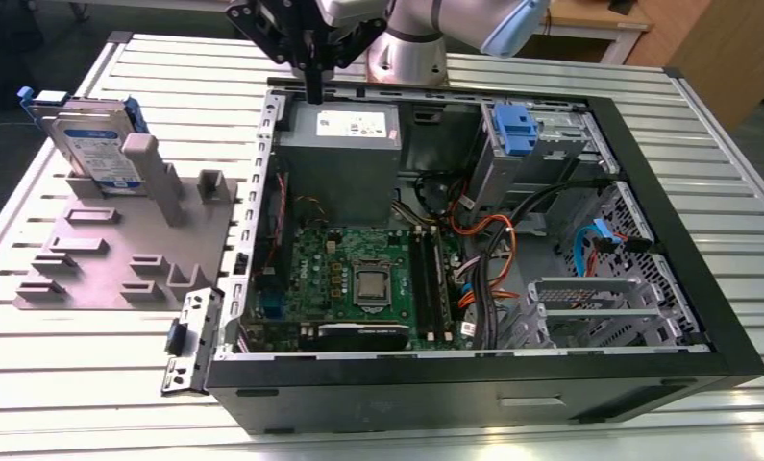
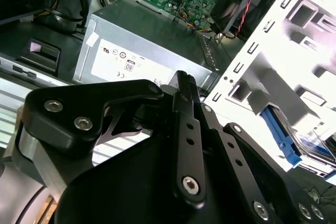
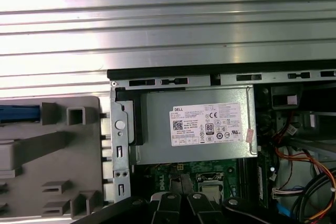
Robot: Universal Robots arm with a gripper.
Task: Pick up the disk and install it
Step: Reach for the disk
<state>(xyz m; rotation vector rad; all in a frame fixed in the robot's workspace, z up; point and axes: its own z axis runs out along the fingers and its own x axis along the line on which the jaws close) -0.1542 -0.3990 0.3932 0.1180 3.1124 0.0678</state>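
Over the far wall of the open computer case (image 1: 484,379), just beside the grey power supply (image 1: 343,144), the gripper (image 1: 317,94) pointed straight down, fingers pressed together and holding nothing. Whether it touched the case wall could not be told. Outside the case, on the exterior view's left of it, stood a grey holder (image 1: 112,259) on the ribbed metal table (image 1: 74,384). The disk (image 1: 86,144), silver-grey with a white-and-blue label and a blue frame, stood upright on edge in that holder, apart from the gripper. Inside the case, the green circuit board (image 1: 356,279) lay next to the power supply, and a blue latch (image 1: 516,130) sat at a metal bay near the far wall.
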